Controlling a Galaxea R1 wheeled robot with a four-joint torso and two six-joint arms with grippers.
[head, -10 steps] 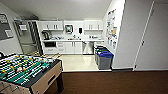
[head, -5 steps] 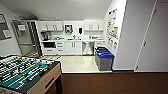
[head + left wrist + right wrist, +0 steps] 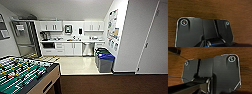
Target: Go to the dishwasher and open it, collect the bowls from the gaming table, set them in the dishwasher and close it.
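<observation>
The dishwasher [image 3: 88, 49] sits at the far end of the kitchenette, its silver-grey front shut, built in under the counter [image 3: 72, 40] between white cabinet doors [image 3: 74, 49] and a narrower run of drawers beside the right wall. A sink tap and small items stand on the counter above it, and white wall cupboards [image 3: 51, 26] hang higher up. Two dark bins with blue and green lids [image 3: 104, 60] stand on the pale floor [image 3: 77, 65] to the right of the dishwasher, against the wall. A foosball table [image 3: 23, 75] with green field and rods takes up the near left corner, on dark brown wood-grain flooring.

Each wrist camera looks straight down over the robot's own dark plate at brown wood-grain flooring [image 3: 218, 10], so both arms appear to hang low with the wrists pointing at the floor. Whether either tool is apart or together cannot be told, since the fingers are not visible.
</observation>
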